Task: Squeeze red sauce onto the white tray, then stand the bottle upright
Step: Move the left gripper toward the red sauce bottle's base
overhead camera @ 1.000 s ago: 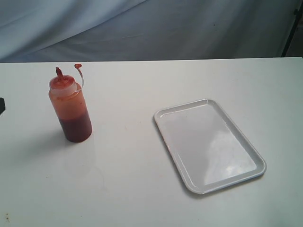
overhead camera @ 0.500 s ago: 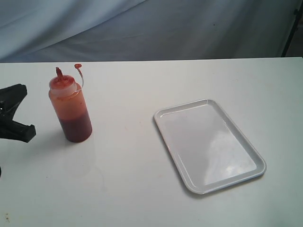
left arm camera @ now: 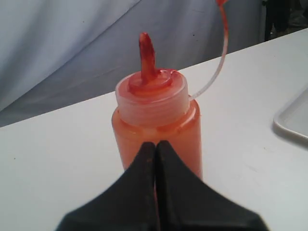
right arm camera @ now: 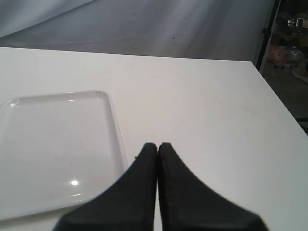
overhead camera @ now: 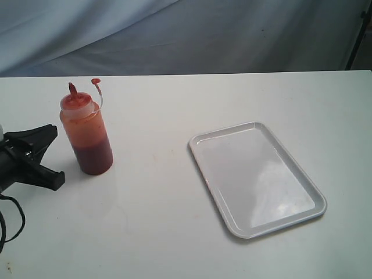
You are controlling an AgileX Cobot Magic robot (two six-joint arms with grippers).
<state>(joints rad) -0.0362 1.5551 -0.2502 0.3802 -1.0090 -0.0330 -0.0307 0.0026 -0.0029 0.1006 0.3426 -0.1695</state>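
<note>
Bench (overhead camera: 174,244) of plain white is taken up on the right by the white tray (overhead camera: 256,174), laid flat, and on the left, well apart from it, by the bottle (overhead camera: 86,131), stood upright. The left gripper (left arm camera: 155,144) is seen near the bottle with its jaws pressed together, and the right gripper (right arm camera: 157,144) is held near the tray's rim, its jaws likewise closed. The red sauce (overhead camera: 93,158) is settled in the bottle's lower part.

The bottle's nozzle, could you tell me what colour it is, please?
The nozzle is red, clearest in the left wrist view.
</note>
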